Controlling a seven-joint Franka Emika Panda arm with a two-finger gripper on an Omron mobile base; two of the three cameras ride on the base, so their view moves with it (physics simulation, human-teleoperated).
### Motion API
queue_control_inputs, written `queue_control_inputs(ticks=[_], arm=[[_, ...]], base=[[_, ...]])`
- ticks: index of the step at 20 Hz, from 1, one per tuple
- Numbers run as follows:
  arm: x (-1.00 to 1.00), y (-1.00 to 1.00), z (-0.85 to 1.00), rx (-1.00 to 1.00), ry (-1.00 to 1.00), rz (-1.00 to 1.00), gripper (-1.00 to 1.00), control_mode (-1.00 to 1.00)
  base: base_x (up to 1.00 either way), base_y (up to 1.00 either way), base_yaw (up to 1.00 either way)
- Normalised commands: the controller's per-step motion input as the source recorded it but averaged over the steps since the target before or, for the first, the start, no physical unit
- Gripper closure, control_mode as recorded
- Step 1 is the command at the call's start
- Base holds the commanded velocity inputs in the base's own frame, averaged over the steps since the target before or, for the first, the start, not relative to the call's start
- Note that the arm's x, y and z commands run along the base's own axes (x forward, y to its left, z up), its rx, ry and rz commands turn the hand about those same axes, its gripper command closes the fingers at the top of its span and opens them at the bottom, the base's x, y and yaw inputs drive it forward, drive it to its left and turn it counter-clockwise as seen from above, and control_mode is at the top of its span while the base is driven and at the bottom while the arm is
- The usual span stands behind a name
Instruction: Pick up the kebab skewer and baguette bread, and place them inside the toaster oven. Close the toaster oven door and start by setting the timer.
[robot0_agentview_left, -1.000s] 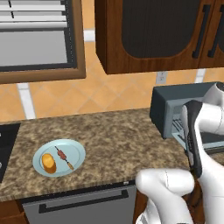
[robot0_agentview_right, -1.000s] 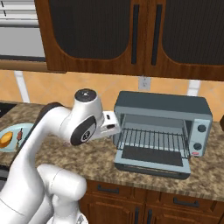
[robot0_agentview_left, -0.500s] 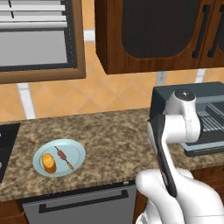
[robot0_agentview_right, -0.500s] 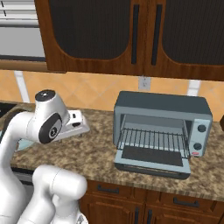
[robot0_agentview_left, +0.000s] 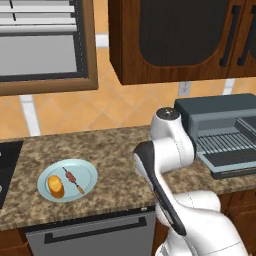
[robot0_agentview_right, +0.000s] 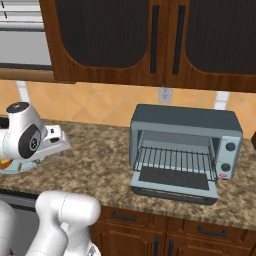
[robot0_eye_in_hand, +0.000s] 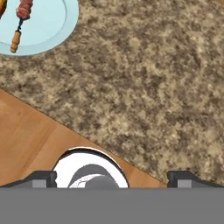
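A light blue plate (robot0_agentview_left: 85, 172) on the granite counter holds the golden baguette bread (robot0_agentview_left: 55, 186) and the kebab skewer (robot0_agentview_left: 74, 180). The hand view looks down on the counter with the plate (robot0_eye_in_hand: 48, 26) and the kebab skewer (robot0_eye_in_hand: 19, 19) at its top left. My gripper (robot0_eye_in_hand: 113, 179) is open, its fingertips (robot0_eye_in_hand: 43, 178) wide apart with nothing between them, to the right of the plate near the counter's front edge. The toaster oven (robot0_agentview_right: 182, 120) stands at the right with wire racks showing. The toaster oven door (robot0_agentview_right: 175, 182) lies folded down, open.
A stovetop (robot0_agentview_left: 7, 165) borders the counter on the left, and a dishwasher front (robot0_agentview_left: 95, 235) sits below it. Dark wooden cabinets (robot0_agentview_right: 150, 40) hang above the oven. Bare granite (robot0_agentview_right: 100, 160) lies between plate and oven.
The arm has swung left, away from the toaster oven and toward the plate. The gripper has stayed open. Plate, food and oven have not moved.
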Motion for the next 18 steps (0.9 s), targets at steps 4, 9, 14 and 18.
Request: queue_control_inputs(ticks=[4, 9, 14, 18], arm=[[0.01, 1.00, -0.31, 0.00, 0.01, 0.07, -1.00, -1.00], [0.09, 1.00, -0.36, 0.00, 0.00, 0.00, -1.00, -1.00], [0.75, 0.95, -0.26, 0.00, 0.05, -0.01, -1.00, -1.00], [0.47, 0.99, -0.27, 0.03, 0.07, 0.02, -1.00, -1.00]], base=[[0.00, 0.00, 0.00], [0.00, 0.00, 0.00], [0.00, 0.00, 0.00], [0.00, 0.00, 0.00]])
